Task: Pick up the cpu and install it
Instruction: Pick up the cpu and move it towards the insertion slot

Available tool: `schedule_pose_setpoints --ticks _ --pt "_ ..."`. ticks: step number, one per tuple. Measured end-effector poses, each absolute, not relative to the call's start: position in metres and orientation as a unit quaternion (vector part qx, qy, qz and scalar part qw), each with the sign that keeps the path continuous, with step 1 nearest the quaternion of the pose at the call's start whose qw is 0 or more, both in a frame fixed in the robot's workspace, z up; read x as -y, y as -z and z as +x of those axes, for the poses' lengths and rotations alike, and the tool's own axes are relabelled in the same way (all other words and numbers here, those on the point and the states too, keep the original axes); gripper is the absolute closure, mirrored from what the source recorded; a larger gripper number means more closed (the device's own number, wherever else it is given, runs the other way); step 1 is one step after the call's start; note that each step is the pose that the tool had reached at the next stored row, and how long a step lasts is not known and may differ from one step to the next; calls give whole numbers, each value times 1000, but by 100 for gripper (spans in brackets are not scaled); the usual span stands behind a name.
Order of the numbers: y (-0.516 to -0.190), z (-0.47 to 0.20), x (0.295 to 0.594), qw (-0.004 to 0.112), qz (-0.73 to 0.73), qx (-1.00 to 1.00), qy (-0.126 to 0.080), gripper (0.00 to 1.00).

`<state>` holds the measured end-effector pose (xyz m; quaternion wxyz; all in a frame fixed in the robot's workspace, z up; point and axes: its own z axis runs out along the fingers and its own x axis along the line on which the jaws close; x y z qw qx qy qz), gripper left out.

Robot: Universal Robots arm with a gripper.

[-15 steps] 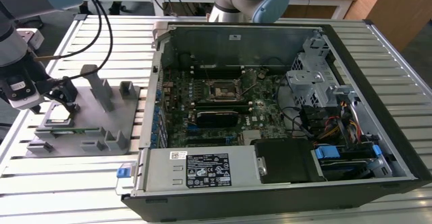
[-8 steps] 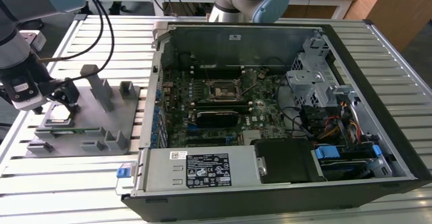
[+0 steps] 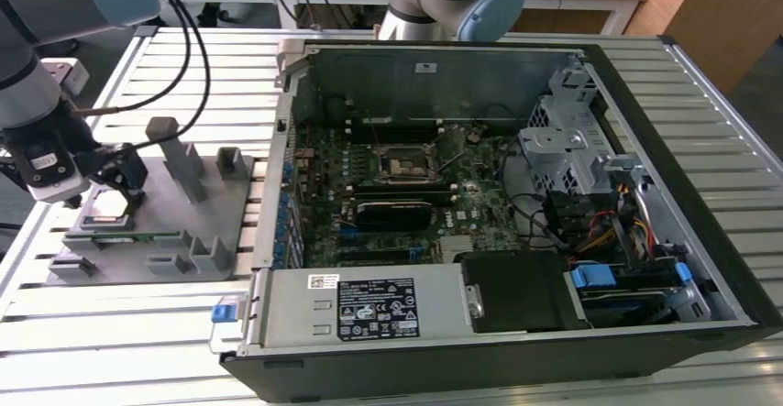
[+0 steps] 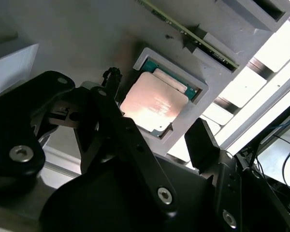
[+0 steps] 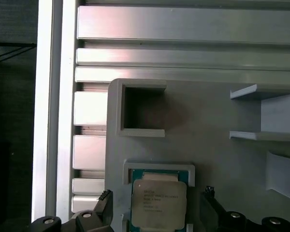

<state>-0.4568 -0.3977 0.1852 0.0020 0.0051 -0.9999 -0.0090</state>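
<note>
Currently the cpu (image 5: 158, 205) is seated in a tray (image 5: 208, 121) pocket on the counter (image 5: 183, 29), straddled by the wide-spread claw (image 5: 156, 193); it is best centred and lowered squarely so both edges are met together.

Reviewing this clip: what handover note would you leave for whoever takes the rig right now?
Gripper: open, straddling the cpu, not closed on it.
The cpu lies flat in its pocket in the grey tray, at the exterior view's left.
Done: gripper placed over the cpu.
Left: grasp, lift, carry to the motherboard socket and seat it.
</note>
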Motion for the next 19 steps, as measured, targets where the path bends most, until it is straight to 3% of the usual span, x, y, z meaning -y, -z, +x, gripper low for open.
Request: schedule_pose_setpoints --ticks 3,4,11,13,15,16,19 --pt "-184 -457 398 2 5 1000 9 21" --pt "-184 -457 398 2 5 1000 9 27" --pt "-183 -457 397 2 5 1000 8 27" --pt "-183 -457 397 2 5 1000 8 35" --pt "-183 -457 397 2 5 1000 8 35" --pt "-183 -457 397 2 5 1000 8 42" --pt "-184 -457 397 2 5 1000 8 42"
